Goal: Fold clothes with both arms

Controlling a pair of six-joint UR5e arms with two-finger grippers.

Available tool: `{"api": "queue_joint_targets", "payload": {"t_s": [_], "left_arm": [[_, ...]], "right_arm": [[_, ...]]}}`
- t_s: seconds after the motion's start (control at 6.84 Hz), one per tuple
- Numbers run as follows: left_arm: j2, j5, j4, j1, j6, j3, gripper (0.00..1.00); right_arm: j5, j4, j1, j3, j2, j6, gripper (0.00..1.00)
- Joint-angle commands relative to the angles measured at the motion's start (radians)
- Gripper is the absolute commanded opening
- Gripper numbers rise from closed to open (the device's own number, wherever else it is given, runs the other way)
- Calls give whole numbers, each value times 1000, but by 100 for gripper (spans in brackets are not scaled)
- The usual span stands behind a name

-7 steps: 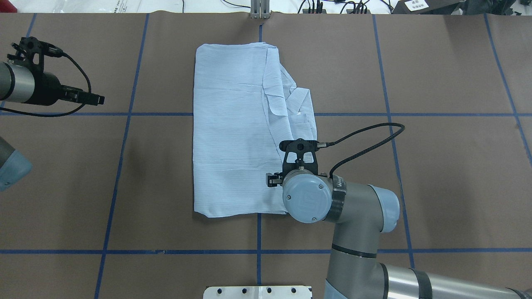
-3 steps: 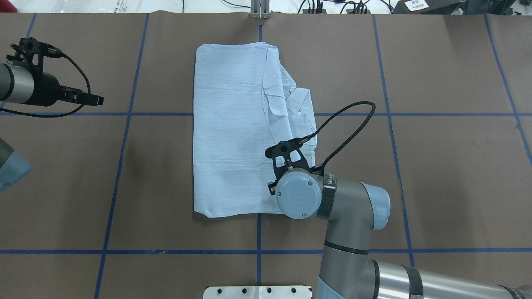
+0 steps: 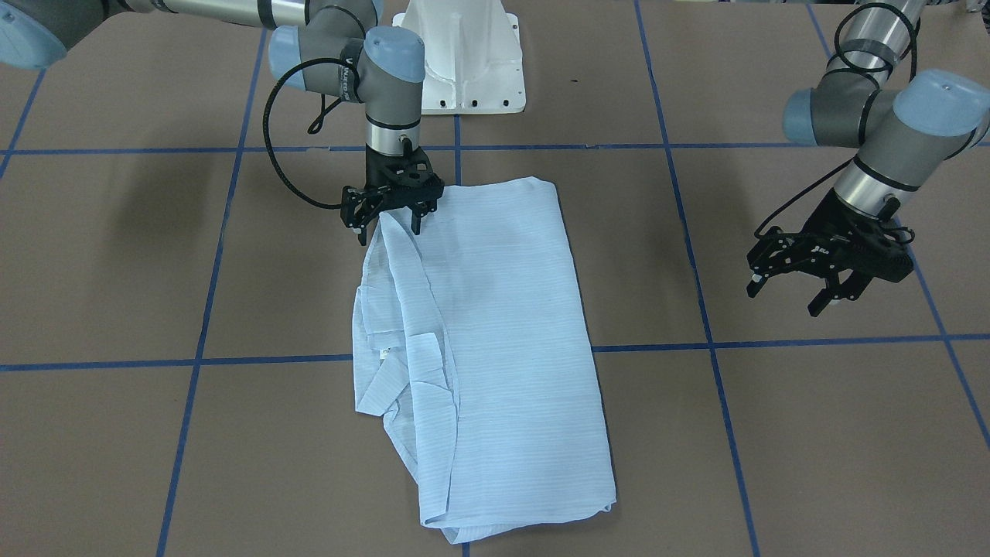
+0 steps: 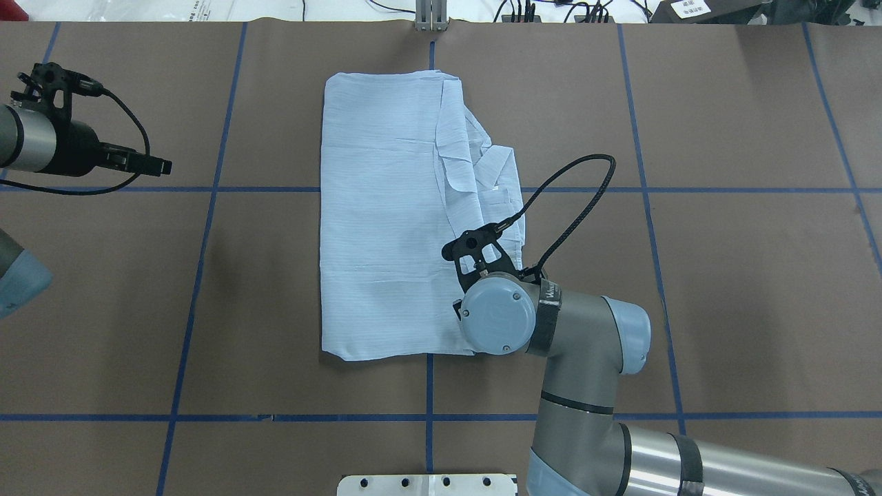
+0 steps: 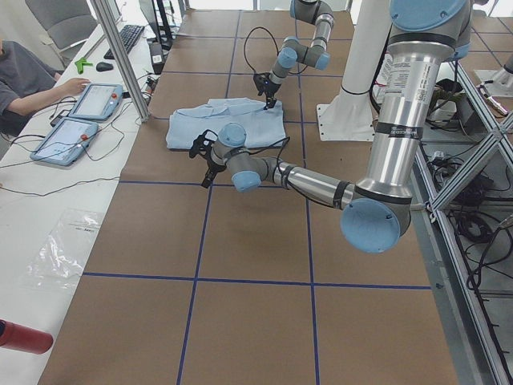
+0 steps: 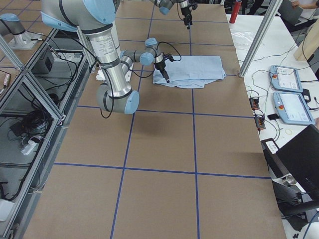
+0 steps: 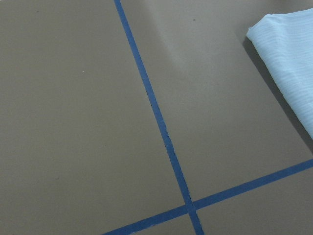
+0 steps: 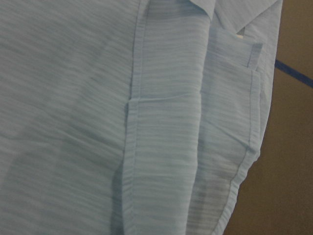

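Note:
The clothes [image 3: 495, 325] are one pale-blue striped shirt lying folded in a long rectangle mid-table [image 4: 386, 220], with collar and sleeve layers bunched along its right side. My right gripper [image 3: 389, 230] stands open, pointing down over the shirt's near right corner, its fingers on either side of the edge. In the overhead view the wrist hides it. Its wrist camera shows shirt folds [image 8: 98, 98] close up and a strip of table. My left gripper [image 3: 783, 300] hangs open above bare table, far to the shirt's left [image 4: 164, 165]. The left wrist view catches only a shirt corner [image 7: 288, 54].
Blue tape lines [image 4: 207, 189] grid the brown table. The white pedestal base [image 3: 464, 62] sits at the robot's edge, and an aluminium post [image 4: 431, 17] at the far edge. A seated person and tablets [image 5: 96, 100] are at a side bench.
The right wrist has shifted slightly left and turned anticlockwise over the shirt's near right corner, and its cable loop swung up. The left arm has barely moved.

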Motion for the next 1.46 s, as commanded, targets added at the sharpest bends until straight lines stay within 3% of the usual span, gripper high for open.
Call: {"api": "queue_joint_targets", "payload": {"t_s": [0.0, 0.44, 1.02, 1.17, 1.32], "left_arm": [[0, 0, 0, 0, 0, 0, 100], [-2, 0, 0, 0, 0, 0, 100], [-3, 0, 0, 2, 0, 2, 100], [-5, 0, 0, 0, 0, 2, 100], [-6, -2, 0, 0, 0, 0, 100]], "right_arm": [[2, -13, 43, -5, -4, -31, 100], [13, -9, 112, 1, -62, -70, 100], [63, 1, 115, 124, -104, 11, 100], [65, 3, 106, 98, -63, 65, 100], [65, 4, 105, 19, 47, 76, 100]]}}
